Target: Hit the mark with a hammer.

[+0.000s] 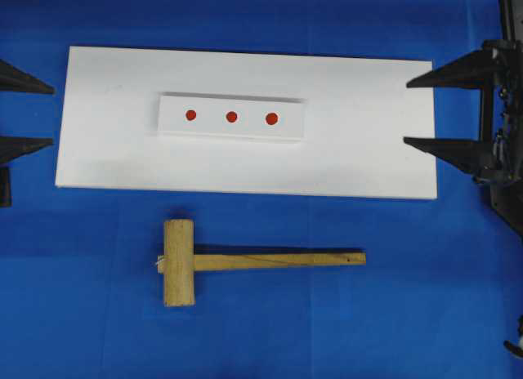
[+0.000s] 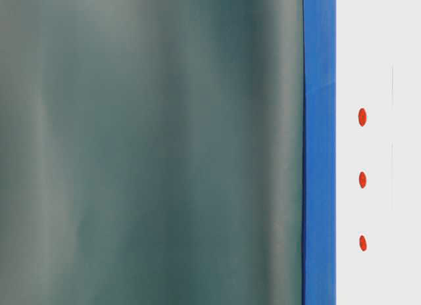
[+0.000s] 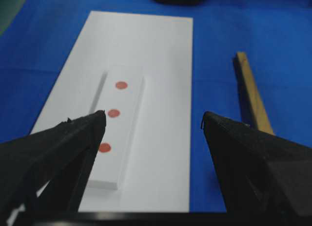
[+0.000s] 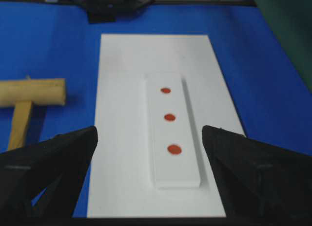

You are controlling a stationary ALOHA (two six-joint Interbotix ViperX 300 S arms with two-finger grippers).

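so the wooden mallet (image 1: 245, 261) lies flat on the blue tabletop (image 1: 425, 297), below the white board (image 1: 359, 150); handle points toward the right end effector (image 1: 445, 109), the nearer one; both it and the left end effector (image 1: 29, 113) are spread, empty

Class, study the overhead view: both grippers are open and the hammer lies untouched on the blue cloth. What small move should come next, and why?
Probably the right gripper should swing toward the hammer and lower over its handle. The hammer lies flat below the white board, held by nothing, its handle end pointing to that gripper's side. Both grippers hang open beside the board, and no red mark can be struck until the hammer is gripped.
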